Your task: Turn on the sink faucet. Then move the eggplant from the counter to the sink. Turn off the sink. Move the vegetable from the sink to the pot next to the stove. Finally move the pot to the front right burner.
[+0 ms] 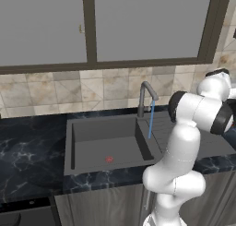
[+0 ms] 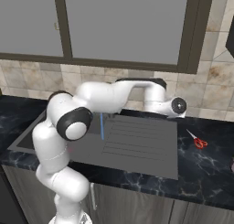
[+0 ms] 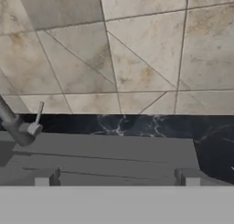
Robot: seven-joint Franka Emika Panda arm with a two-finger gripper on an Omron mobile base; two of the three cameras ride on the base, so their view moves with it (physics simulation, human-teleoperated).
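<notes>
Seemingly first to catch the eye in the left base view, the grey sink (image 1: 73, 142) is set into the dark marbled counter (image 1: 27, 151), its basin on the left and a ribbed draining board (image 1: 168, 128) on the right. The faucet (image 1: 144, 97) rises at the far edge between them, and a thin blue stream of water (image 1: 150, 123) falls from its spout toward the board's left edge. A small red mark (image 1: 109, 159) sits on the basin floor. The white arm (image 1: 182, 151) rises at the right, reaching away to the far right.

From the right base view, the arm (image 2: 64, 127) bends over the draining board (image 2: 137, 145), and its wrist (image 2: 176, 106) sits at the far right corner of the sink near the tiled wall (image 2: 215, 90). The water (image 2: 101, 126) shows as a blue line just right of the elbow. A pair of red-handled scissors (image 2: 198, 141) lies on the counter (image 2: 205, 168) right of the sink.

Through the hand view, the gripper (image 3: 117, 176) points at the tiled wall (image 3: 137, 49), its two fingertips (image 3: 45, 177) set wide apart with nothing between them. The faucet's base and its slim lever (image 3: 37, 118) stand at the left, well to the left of the pincer and beyond it. Below lies the grey sink surface (image 3: 114, 157), with the dark counter (image 3: 151, 125) strip behind it.
</notes>
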